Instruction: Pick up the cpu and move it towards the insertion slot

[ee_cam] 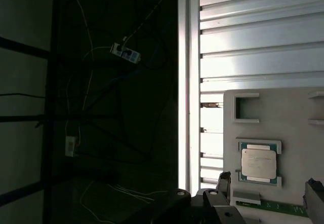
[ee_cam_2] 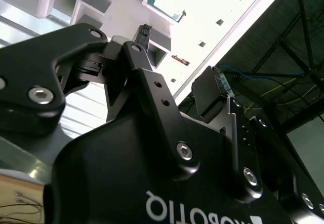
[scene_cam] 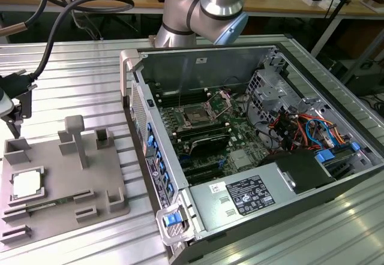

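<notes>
Pincer (ee_cam: 267,182) spread wide and empty, cpu (ee_cam: 258,163) lying flat in grey holder (ee_cam: 296,120) nearby, untouched

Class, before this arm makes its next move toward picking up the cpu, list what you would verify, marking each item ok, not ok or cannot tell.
1. The cpu lies flat in its pocket on the grey fixture: ok.
2. The hand is open and holds nothing: ok.
3. The hand is in contact with the cpu: not ok, it hangs apart from it.
4. The insertion slot is uncovered, with its metal frame swung up: ok.
5. The cpu's orientation matches the insertion slot: cannot tell.
</notes>
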{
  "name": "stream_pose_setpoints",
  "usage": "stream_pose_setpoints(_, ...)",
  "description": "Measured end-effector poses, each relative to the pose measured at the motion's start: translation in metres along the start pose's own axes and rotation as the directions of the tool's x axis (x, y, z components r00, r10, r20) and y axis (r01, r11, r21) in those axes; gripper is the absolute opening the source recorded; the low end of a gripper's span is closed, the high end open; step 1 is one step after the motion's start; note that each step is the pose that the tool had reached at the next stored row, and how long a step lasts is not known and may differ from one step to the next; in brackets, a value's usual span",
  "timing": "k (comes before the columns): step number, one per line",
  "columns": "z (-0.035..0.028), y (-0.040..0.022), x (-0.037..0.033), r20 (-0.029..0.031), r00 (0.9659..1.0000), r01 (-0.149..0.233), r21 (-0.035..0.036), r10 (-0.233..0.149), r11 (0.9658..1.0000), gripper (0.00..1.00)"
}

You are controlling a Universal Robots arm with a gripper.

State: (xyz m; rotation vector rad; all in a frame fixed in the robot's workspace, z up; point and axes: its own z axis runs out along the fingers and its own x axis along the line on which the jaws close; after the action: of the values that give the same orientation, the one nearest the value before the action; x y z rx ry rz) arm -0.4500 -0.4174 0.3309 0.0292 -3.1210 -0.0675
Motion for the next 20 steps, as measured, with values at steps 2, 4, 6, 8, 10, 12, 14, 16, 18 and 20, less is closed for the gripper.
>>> stream_pose_setpoints(2, 0.001, 0.0, 0.0, 0.0001, 1.0, 0.0, 0.0, 0.0, 1.0, 0.62)
stream_pose_setpoints(4, 0.0019, -0.0001, 0.0, 0.0001, 1.0, 0.0, 0.0, 0.0, 1.0, 0.62)
stream_pose_setpoints(6, 0.0029, -0.0001, -0.0001, 0.0001, 1.0, 0.0, 0.0, 0.0, 1.0, 0.62)
stream_pose_setpoints(8, 0.0039, -0.0002, -0.0001, 0.0001, 1.0, 0.0, -0.0001, 0.0, 1.0, 0.62)
stream_pose_setpoints(10, 0.0046, -0.0002, -0.0001, 0.0, 1.0, 0.0, 0.0, 0.0, 1.0, 0.62)
stream_pose_setpoints(12, 0.0057, -0.0003, -0.0001, 0.0001, 1.0, 0.0, 0.0, 0.0, 1.0, 0.62)
stream_pose_setpoints(14, 0.0066, -0.0003, -0.0001, 0.0, 1.0, 0.0, 0.0, 0.0, 1.0, 0.62)
stream_pose_setpoints(16, 0.0077, -0.0003, -0.0002, 0.0, 1.0, 0.0, 0.0, 0.0, 1.0, 0.62)
stream_pose_setpoints(18, 0.009, -0.0004, -0.0002, 0.0001, 1.0, 0.0, -0.0001, 0.0, 1.0, 0.62)
stream_pose_setpoints(20, 0.0097, -0.0004, -0.0002, 0.0, 1.0, 0.0, 0.0, 0.0, 1.0, 0.62)
